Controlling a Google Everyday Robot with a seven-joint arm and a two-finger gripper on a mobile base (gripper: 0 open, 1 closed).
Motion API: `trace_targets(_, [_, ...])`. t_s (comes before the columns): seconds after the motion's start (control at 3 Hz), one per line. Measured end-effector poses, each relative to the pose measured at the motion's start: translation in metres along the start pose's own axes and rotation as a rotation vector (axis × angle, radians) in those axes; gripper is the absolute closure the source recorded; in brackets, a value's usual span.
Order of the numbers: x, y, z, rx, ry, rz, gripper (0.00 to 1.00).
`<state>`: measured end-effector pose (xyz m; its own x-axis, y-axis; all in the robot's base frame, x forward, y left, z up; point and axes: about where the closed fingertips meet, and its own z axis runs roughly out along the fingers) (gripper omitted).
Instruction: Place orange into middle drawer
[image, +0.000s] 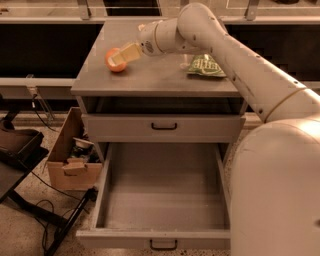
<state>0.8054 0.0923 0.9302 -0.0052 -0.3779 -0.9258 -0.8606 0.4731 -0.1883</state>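
My gripper (123, 53) is at the orange (114, 61), on the tabletop (150, 80) near its left edge. The green bag (206, 65) lies well apart to the right, under my arm (240, 55). The middle drawer (150, 239) stands pulled out, open from above, and its side walls bound the entry. The closed drawer front (164, 127) stands above its rear. A cardboard box (70, 165) flanks the cabinet's left
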Motion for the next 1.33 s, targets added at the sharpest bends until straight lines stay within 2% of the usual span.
trace_targets(0.33, [0.011,-0.006,0.027,0.001,0.021,0.032,0.0])
trace_targets(0.67, [0.022,-0.002,0.058,-0.025,0.039,0.053,0.01])
trace_targets(1.0, [0.038,0.013,0.083,-0.059,0.076,0.059,0.24])
trace_targets(1.33, [0.045,0.021,0.096,-0.072,0.098,0.052,0.47])
